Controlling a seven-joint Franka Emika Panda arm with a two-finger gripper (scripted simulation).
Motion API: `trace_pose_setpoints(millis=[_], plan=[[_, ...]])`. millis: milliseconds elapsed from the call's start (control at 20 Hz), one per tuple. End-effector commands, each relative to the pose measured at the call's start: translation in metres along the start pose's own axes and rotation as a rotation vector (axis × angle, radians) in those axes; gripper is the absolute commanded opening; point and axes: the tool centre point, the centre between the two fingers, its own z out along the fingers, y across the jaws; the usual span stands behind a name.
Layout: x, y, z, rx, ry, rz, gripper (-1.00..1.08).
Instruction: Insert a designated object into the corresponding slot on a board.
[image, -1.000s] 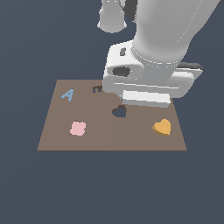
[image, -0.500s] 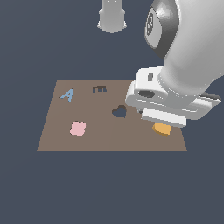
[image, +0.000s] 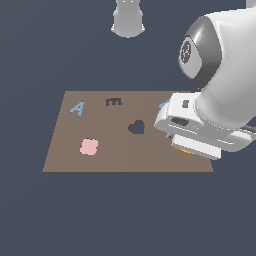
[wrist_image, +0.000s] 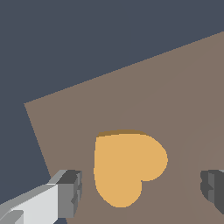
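Note:
The orange heart-shaped block (wrist_image: 127, 166) lies flat on the brown board (wrist_image: 175, 96), near one of its corners. My gripper (wrist_image: 141, 189) is open and straddles the block, one finger (wrist_image: 70, 192) on each side, with clear gaps to both. In the exterior view the white hand (image: 200, 132) hangs low over the board's (image: 100, 160) right part and hides nearly all of the block; only an orange sliver (image: 184, 151) shows under it. The dark heart-shaped slot (image: 136, 127) is open, near the board's middle, to the exterior view's left of the hand.
A pink blobby piece (image: 89, 146) lies on the board's near left. A light-blue A-shaped piece (image: 76, 108) and a dark E-shaped cut-out (image: 114, 102) are at the far side. A blue sliver (image: 163, 104) peeks out by the hand. A grey base (image: 128, 20) stands beyond the board.
The arm has swung from above the slot toward the exterior view's right and now covers the orange heart. Nothing on the board has moved.

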Motion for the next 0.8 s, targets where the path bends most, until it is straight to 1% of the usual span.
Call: trace_pose_setpoints(millis=[0,400,750], plan=[[0.002,-0.004,0.003,0.0,0.0,0.012,1.0],[0.003,-0.006,0.006,0.0,0.0,0.017,1.0],[0.003,-0.006,0.024,0.001,0.0,0.019,1.0]])
